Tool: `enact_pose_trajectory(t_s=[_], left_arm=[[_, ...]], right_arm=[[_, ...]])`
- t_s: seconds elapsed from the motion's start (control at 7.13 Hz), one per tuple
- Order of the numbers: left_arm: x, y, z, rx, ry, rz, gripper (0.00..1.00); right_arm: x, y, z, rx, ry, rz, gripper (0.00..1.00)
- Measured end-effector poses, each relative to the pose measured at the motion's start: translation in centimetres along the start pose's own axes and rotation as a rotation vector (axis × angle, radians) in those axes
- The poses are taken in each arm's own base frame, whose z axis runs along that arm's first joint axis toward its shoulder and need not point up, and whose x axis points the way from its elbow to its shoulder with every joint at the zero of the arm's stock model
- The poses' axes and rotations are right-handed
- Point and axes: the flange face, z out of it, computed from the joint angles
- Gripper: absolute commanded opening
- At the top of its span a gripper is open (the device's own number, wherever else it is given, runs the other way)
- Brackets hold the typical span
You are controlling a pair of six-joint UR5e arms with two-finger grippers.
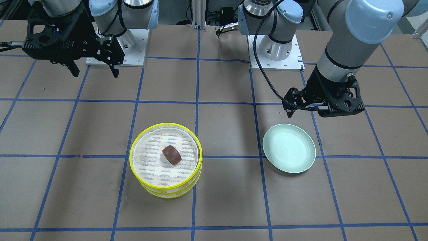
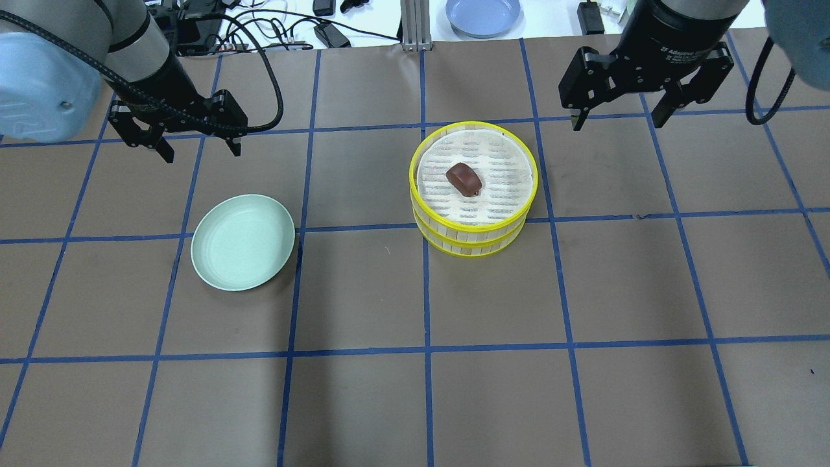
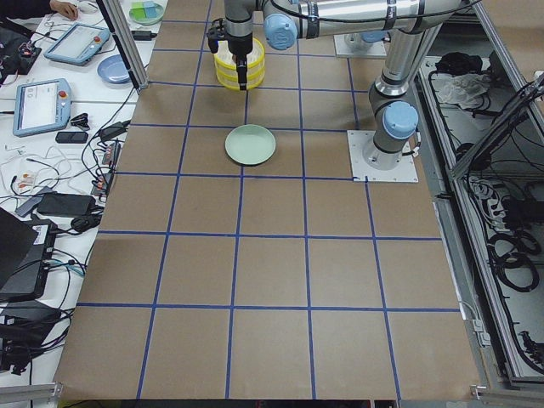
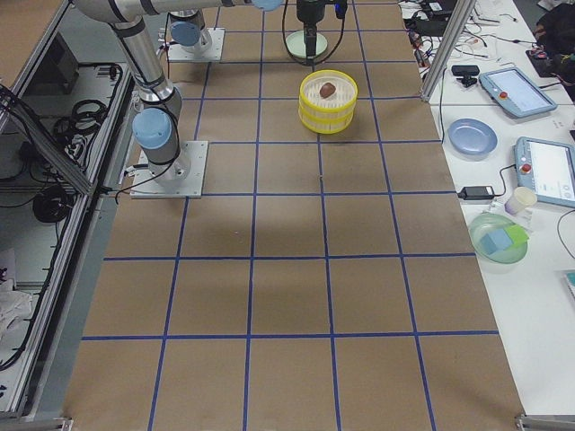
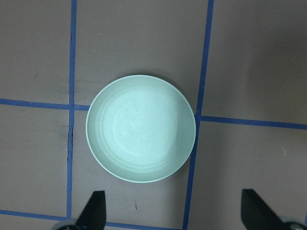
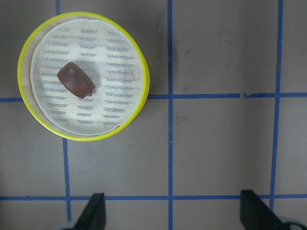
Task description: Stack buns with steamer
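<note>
A yellow steamer (image 2: pixel 476 228) of two stacked tiers stands at the table's middle. A dark reddish-brown bun (image 2: pixel 463 178) lies on the top tier's white liner; it also shows in the right wrist view (image 6: pixel 75 79). The cream-white bun is hidden. The pale green plate (image 2: pixel 243 241) is empty, to the steamer's left. My left gripper (image 2: pixel 203 154) is open and empty, raised over the plate (image 5: pixel 140 128). My right gripper (image 2: pixel 618 122) is open and empty, raised to the right of the steamer (image 6: pixel 144 81).
A blue plate (image 2: pixel 483 13) sits off the table's far edge among cables. The two arm bases (image 1: pixel 117 47) (image 1: pixel 276 50) are bolted at the robot's side. Blue tape lines grid the brown table. Side benches hold tablets and bowls (image 4: pixel 499 238).
</note>
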Motion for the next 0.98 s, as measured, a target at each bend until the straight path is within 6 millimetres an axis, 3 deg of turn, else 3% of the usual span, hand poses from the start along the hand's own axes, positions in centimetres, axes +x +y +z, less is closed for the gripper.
enact_pose_trajectory(t_s=[0.56, 0.98], left_arm=[[0.1, -0.2, 1.8, -0.025, -0.002, 0.003, 1.0], [0.0, -0.4, 2.0, -0.007, -0.006, 0.001, 1.0]], right_arm=[[0.0, 0.0, 0.0, 0.001, 0.002, -0.001, 1.0], [0.0, 0.0, 0.0, 0.0, 0.003, -0.002, 1.0]])
